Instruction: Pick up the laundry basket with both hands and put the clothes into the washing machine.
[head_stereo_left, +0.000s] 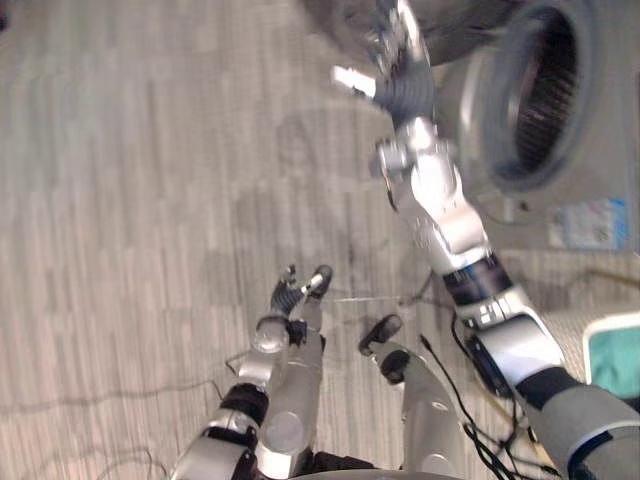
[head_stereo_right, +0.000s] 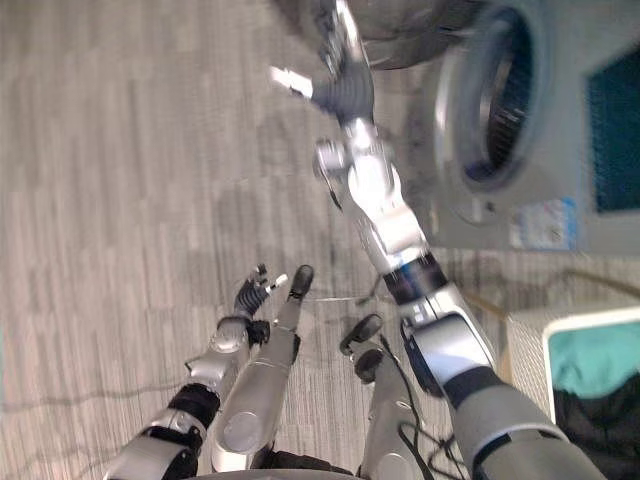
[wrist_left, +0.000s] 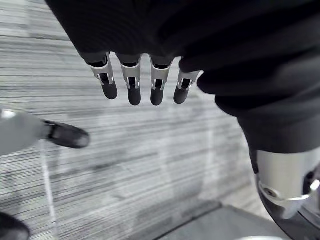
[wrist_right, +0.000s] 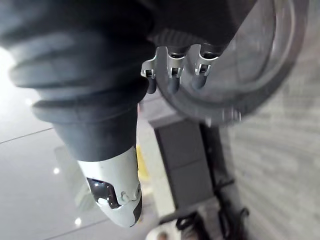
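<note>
— Where is the laundry basket (head_stereo_right: 525, 352)?

— On the floor (head_stereo_left: 150, 200) on the near side of the washing machine (head_stereo_left: 590, 175), well apart from both hands. A teal garment (head_stereo_right: 600, 360) and a darker one (head_stereo_right: 600, 425) lie inside it.

— And the washing machine itself?

— Its round door (wrist_right: 270, 65) is swung open to the left of the drum opening (head_stereo_left: 545, 95), and the ribbed drum shows through that opening.

— What is the right hand (head_stereo_left: 395, 55) doing?

— It is stretched up to the washing machine's open door. Its fingers (wrist_right: 172, 82) lie fairly straight with their dark tips at the door's rim, and the thumb juts out sideways. I cannot tell whether the tips touch the rim. They are not curled round anything.

— The left hand (head_stereo_left: 285, 292)?

— Low over the floor, far to the left of the washing machine. Its fingers (wrist_left: 133, 87) hang relaxed in a row, with nothing held between them and the thumb.
</note>
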